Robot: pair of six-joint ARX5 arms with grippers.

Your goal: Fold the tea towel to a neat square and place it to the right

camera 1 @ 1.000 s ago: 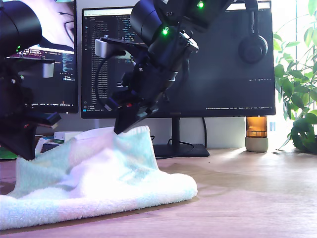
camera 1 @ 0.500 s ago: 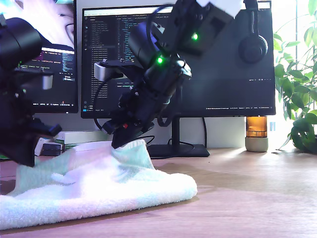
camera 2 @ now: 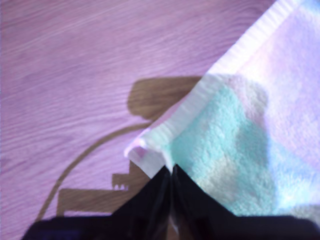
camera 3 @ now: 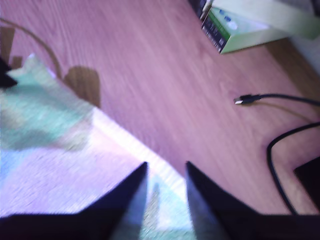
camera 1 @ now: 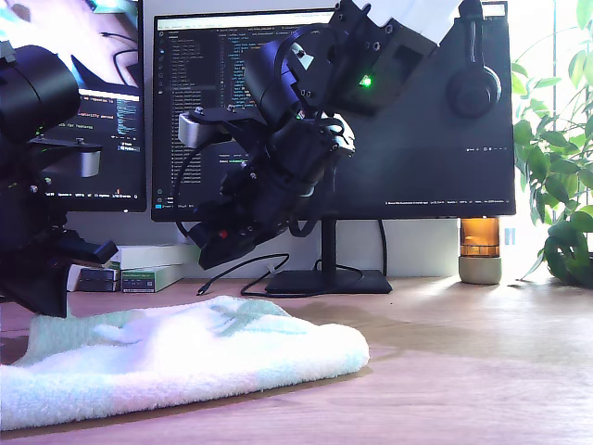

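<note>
- Released by my second gripper [camera 1: 215, 252], the tea towel [camera 1: 185, 357] has dropped since a second ago: the peak it was pinched into is gone and the cloth now lies as a low folded heap on the wooden table [camera 1: 445, 371], at the exterior view's near left.
- Second gripper has risen clear of the cloth and hangs above its far edge; in the second wrist view its fingers [camera 3: 127, 200] stand apart with nothing between them, the towel's edge [camera 3: 75, 165] below.
- That arm slopes down from the exterior view's upper middle toward the left, in front of the monitor [camera 1: 417, 139].
- With the cloth down, a cable [camera 1: 236, 272] and boxes [camera 1: 139, 269] behind it now show.
- My first gripper [camera 1: 56, 278] sits at the exterior view's far left, low by the towel's left end.
- In the first wrist view its fingertips [camera 2: 170, 182] meet at the towel's hemmed corner [camera 2: 150, 150]; they look pressed together, though whether they pinch any cloth is hard to tell.
</note>
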